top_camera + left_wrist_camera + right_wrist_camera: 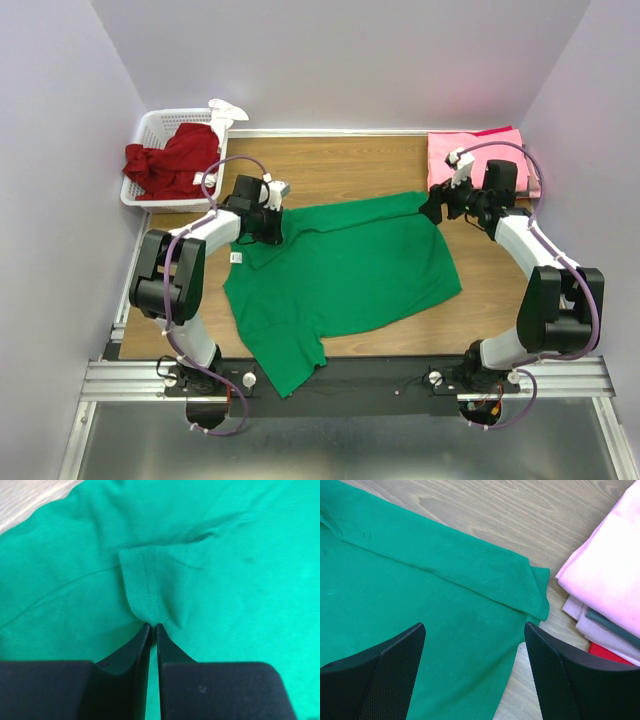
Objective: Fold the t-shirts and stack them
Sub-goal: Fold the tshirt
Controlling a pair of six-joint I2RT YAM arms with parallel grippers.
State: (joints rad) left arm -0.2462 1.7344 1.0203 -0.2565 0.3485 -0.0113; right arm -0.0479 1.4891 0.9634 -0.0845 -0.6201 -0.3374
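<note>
Pinches a hemmed fold of the green t-shirt (345, 270), spread on the tabletop (340, 165), in near-closed left jaws — holds right jaws wide, empty, over its bottom-hem corner beside the pink t-shirts (615, 565).

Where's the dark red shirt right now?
In the overhead view the dark red shirt sits bunched in the white basket at the table's far left corner, spilling over its rim.

Pale lilac walls (350, 60) close me in on three sides; my wood-grain bench (340, 165) lies evenly lit; a ribbed metal rail (130, 378) edges its near side.
</note>
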